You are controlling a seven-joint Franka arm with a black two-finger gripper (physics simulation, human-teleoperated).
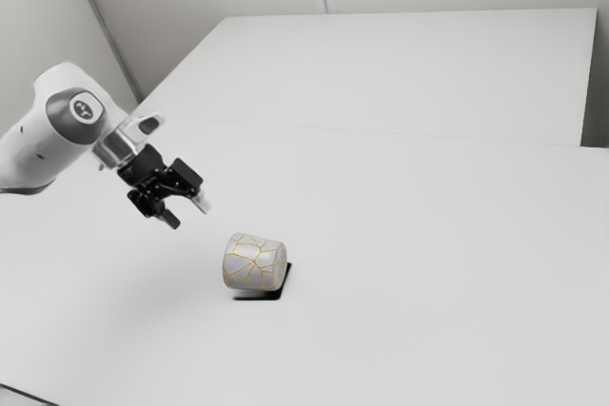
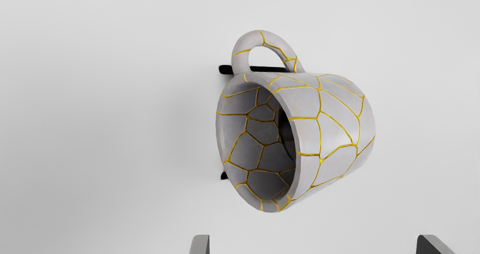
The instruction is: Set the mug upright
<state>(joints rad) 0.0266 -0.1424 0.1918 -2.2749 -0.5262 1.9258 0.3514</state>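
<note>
One mug (image 2: 330,134) with one handle (image 2: 240,57) lies on one table (image 1: 428,235). One arm (image 1: 38,145) carries one gripper (image 1: 187,214) with two fingers (image 2: 200,246). Something black (image 1: 257,298) beneath the mug is too hidden to count.

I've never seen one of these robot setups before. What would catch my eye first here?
Probably the white ceramic-looking mug with gold crack-like lines, lying on its side on the plain white table, over something flat and black. Next, the black two-finger gripper on the white arm, which reaches in from the exterior view's left and hangs above the table near the mug, fingers apart.
</note>
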